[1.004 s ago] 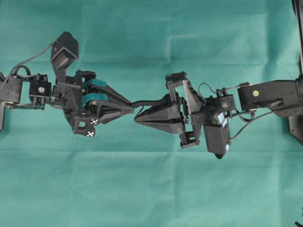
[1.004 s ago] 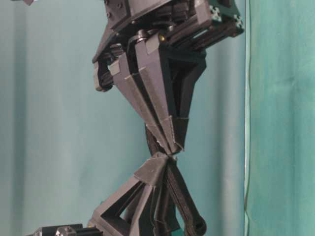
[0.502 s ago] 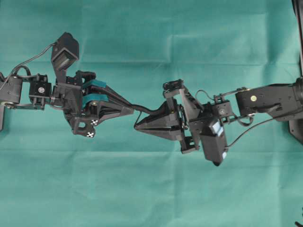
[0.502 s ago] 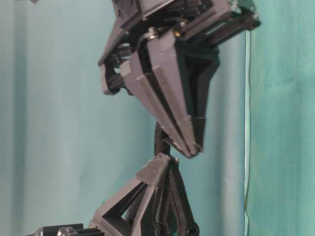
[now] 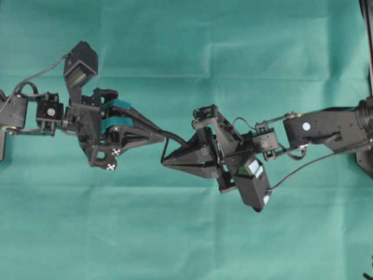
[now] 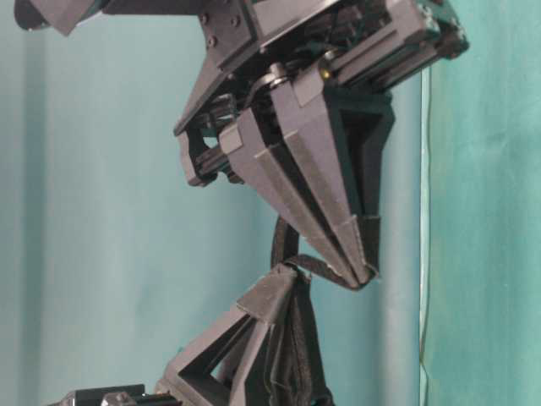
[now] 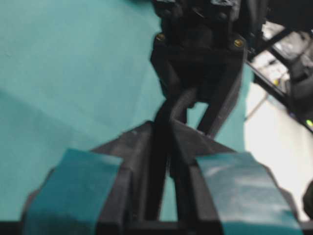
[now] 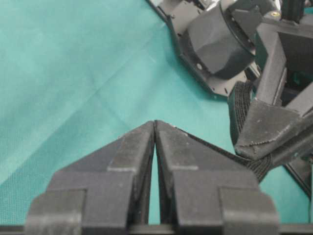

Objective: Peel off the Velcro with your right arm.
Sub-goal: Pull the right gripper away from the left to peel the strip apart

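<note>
My right gripper (image 5: 165, 163) has swung down and away from my left gripper (image 5: 163, 135), bending the Velcro (image 5: 176, 138) into a sharper kink between them.

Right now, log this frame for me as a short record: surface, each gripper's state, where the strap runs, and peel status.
surface: green cloth
left gripper: shut on the Velcro
right gripper: shut on the Velcro
strap path: bends between the two sets of fingertips, both held above the cloth
peel status: not finished, strap held at both ends

Overhead looks down; table-level (close) faces sideways.
</note>
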